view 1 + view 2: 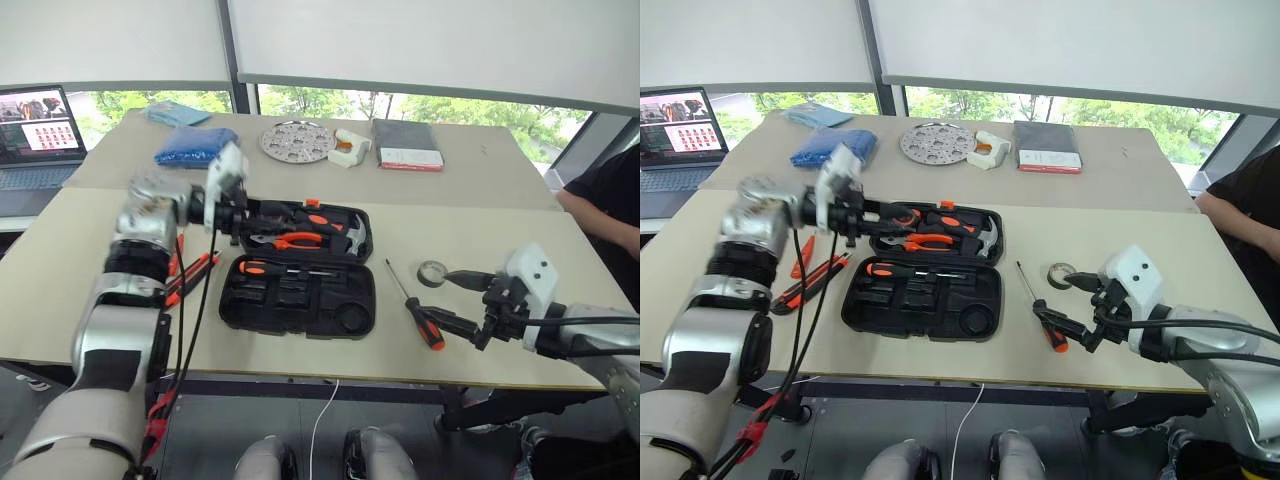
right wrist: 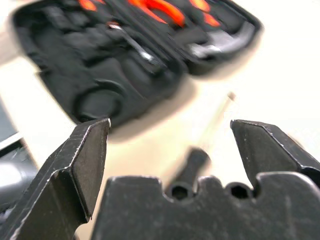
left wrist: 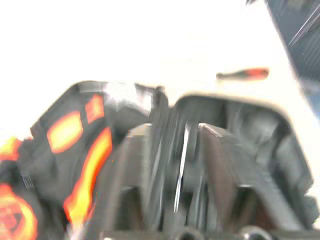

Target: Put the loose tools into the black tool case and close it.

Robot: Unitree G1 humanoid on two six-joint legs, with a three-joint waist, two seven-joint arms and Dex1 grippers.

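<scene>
The black tool case (image 1: 350, 300) lies open mid-table, with a hammer and pliers in its far half and one screwdriver (image 1: 270, 268) in its near half. My left gripper (image 1: 240, 215) hovers over the case's far left corner, open and holding nothing. Left of the case lie the utility knife (image 1: 810, 280) and a small orange tool (image 1: 798, 257). A second screwdriver (image 1: 415, 312) and the dark tape roll (image 1: 432, 272) lie to the right of the case. My right gripper (image 1: 455, 300) is open just right of that screwdriver's handle, which shows blurred between its fingers (image 2: 90, 155).
A laptop (image 1: 35, 135) stands at the far left. On the far table are a blue bag (image 1: 192, 147), a round perforated metal plate (image 1: 297, 141), a white and orange item (image 1: 350, 148) and a dark grey flat box (image 1: 405, 143). A person's sleeve (image 1: 610, 200) is at the right edge.
</scene>
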